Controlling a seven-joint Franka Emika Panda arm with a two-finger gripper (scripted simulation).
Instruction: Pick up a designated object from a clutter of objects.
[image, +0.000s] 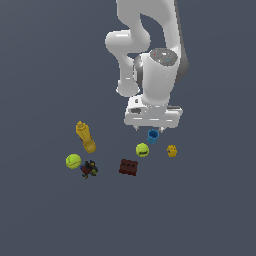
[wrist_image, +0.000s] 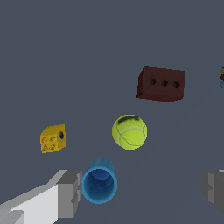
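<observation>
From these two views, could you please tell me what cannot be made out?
- Exterior view: the gripper fingers are mostly hidden under the hand, so contact with the blue cup is unclear.
- Wrist view: one finger is cut off by the frame edge.
- Wrist view: the dark multicoloured toy is cut off at the edge.

We see the small bright blue cup (wrist_image: 99, 185) standing upright, its hollow rim facing the wrist camera, beside a yellow-green ball (wrist_image: 129, 131).
</observation>
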